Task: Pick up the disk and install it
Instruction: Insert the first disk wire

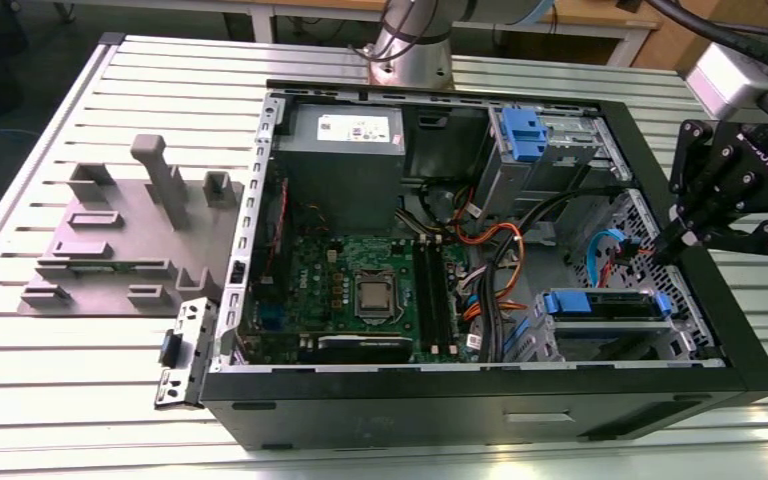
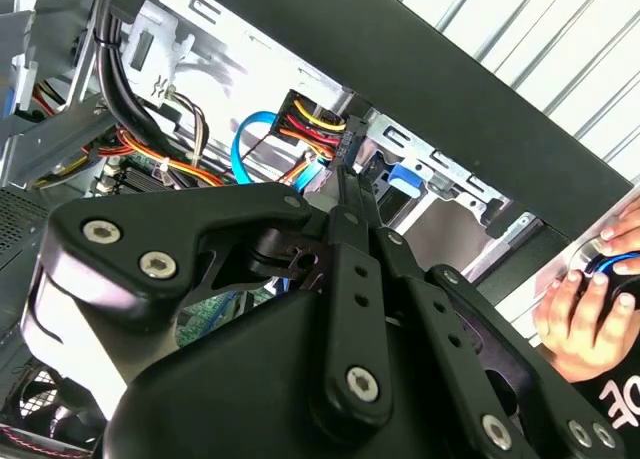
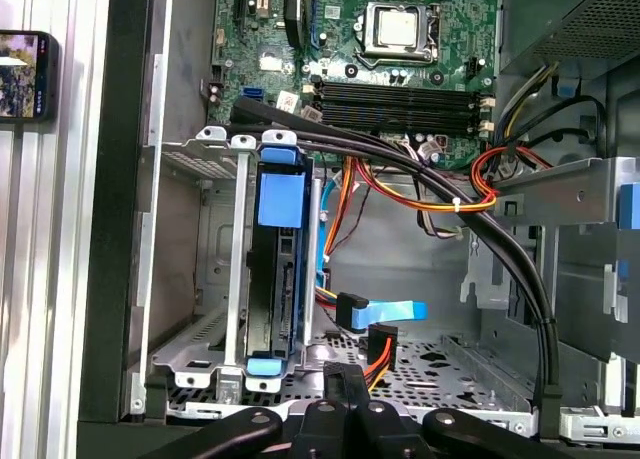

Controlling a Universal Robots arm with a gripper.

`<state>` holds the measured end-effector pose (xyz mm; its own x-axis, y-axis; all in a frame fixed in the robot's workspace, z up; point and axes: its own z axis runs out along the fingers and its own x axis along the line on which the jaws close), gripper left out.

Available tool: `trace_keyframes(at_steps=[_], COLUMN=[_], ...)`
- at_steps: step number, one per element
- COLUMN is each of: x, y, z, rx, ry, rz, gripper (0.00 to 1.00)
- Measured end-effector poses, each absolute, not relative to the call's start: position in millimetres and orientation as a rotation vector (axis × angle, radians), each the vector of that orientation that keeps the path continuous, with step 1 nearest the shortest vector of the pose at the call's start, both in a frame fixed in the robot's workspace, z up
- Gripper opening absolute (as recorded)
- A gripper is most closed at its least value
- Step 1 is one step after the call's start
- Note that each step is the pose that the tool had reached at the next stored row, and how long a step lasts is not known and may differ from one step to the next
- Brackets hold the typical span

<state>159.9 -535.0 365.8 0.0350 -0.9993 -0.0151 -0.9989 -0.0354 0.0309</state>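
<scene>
The disk (image 1: 607, 303) sits in the drive cage at the near corner of the open computer case on the exterior view's right, its blue end tab facing up. In the first wrist view the disk (image 3: 278, 279) stands on edge between the cage's metal rails, with its blue tab at one end. My gripper (image 1: 659, 252) hangs over the case's wall on the exterior view's right, just behind the cage, shut with nothing between its fingers. In both wrist views its tips (image 3: 345, 381) (image 2: 345, 174) are pressed together, close to loose cable connectors (image 3: 365, 324).
A second blue caddy (image 1: 523, 135) sits in the far bay beside the grey power-supply box (image 1: 344, 135). Black, orange and blue cables (image 3: 470, 204) cross the case interior. A grey fixture plate (image 1: 117, 240) lies on the exterior view's left. A person's hand (image 2: 585, 314) rests outside the case.
</scene>
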Motion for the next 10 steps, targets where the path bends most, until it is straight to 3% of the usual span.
trace_keyframes(at_steps=[10], x=[160.0], y=[-532.4], z=[365.6], rx=[2.230], ry=[-2.154], rz=[-0.007], gripper=[0.11])
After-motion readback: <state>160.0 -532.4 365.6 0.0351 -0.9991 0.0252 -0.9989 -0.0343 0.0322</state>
